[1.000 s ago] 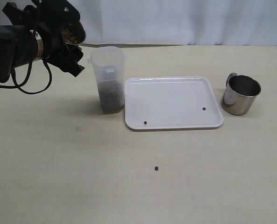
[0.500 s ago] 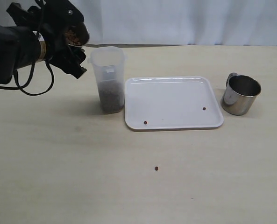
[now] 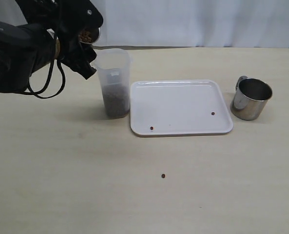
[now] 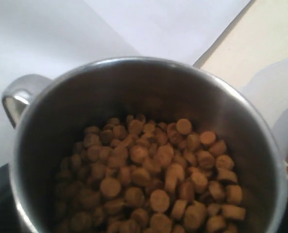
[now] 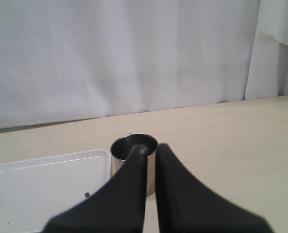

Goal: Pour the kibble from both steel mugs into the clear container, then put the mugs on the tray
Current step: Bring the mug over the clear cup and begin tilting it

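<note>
My left gripper [image 3: 81, 41] is shut on a steel mug [image 3: 89, 34], held tilted just above and left of the clear container's [image 3: 114, 80] mouth. In the left wrist view this mug [image 4: 148, 92] is full of brown kibble [image 4: 153, 179], and the container's rim [image 4: 279, 102] shows beside it. The container holds kibble [image 3: 116, 102] in its lower part. The white tray [image 3: 183, 97] lies right of the container. The second steel mug [image 3: 251, 99] stands upright and looks empty, right of the tray. My right gripper [image 5: 151, 150] is shut, hanging back from that mug [image 5: 124, 145], and is out of the exterior view.
Two stray pellets lie on the tray [image 3: 151, 128] [image 3: 213, 113], and another pellet [image 3: 163, 175] lies on the table nearer the front. A white curtain backs the table's far edge.
My left arm has carried the kibble-filled mug rightward and a little higher, from left of the container to its rim. Container, tray and second mug have not moved.
</note>
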`<state>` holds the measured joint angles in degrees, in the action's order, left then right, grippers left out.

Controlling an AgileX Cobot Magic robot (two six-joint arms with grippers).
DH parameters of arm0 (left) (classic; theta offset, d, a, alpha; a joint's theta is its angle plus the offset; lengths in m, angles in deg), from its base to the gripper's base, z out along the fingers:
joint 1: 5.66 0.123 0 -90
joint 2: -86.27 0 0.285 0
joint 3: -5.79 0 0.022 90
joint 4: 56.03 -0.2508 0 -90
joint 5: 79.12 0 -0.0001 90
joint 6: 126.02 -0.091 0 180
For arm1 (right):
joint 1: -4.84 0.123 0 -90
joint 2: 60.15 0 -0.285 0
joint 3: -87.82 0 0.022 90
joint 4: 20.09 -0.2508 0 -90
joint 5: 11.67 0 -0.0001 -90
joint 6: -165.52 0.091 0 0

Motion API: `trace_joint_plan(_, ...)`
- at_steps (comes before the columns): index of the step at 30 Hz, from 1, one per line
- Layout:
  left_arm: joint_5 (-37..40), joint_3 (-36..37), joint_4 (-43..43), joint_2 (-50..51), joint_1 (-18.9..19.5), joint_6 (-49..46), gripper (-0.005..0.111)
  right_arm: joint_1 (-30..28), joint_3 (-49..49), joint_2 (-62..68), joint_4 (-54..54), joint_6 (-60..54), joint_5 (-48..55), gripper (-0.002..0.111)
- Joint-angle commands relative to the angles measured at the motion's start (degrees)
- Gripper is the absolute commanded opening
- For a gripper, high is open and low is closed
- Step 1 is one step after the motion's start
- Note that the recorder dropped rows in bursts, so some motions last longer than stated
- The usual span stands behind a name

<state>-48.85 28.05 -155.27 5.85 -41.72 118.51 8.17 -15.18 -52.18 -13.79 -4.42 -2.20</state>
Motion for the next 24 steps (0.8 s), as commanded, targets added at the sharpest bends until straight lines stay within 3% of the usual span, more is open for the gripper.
trace_joint_plan(1,1.04,-0.69,-0.71,-0.24,0.15,-3.47,0.000,0.21,0.22,-0.18,0.32,-0.58,-0.11,0.005)
trace_joint_plan(6,0.00,-0.69,-0.71,-0.24,2.23,-4.47,0.000,0.21,0.22,-0.18,0.32,-0.58,-0.11,0.005)
trace_joint_plan(10,-7.72,-0.69,-0.71,-0.24,4.84,-6.85,0.000,0.21,0.22,-0.18,0.32,-0.58,-0.11,0.005)
trace_joint_plan(17,-6.43,-3.78,-0.71,3.17,4.74,-10.98,0.000,0.21,0.22,-0.18,0.32,-0.58,-0.11,0.005)
trace_joint_plan(20,-2.74,-4.13,-0.71,3.68,3.09,-14.06,0.000,0.21,0.22,-0.18,0.32,-0.58,-0.11,0.005)
trace_joint_plan(24,-4.35,-4.91,-0.71,3.81,2.03,-18.58,0.000,0.21,0.22,-0.18,0.32,-0.58,-0.11,0.005)
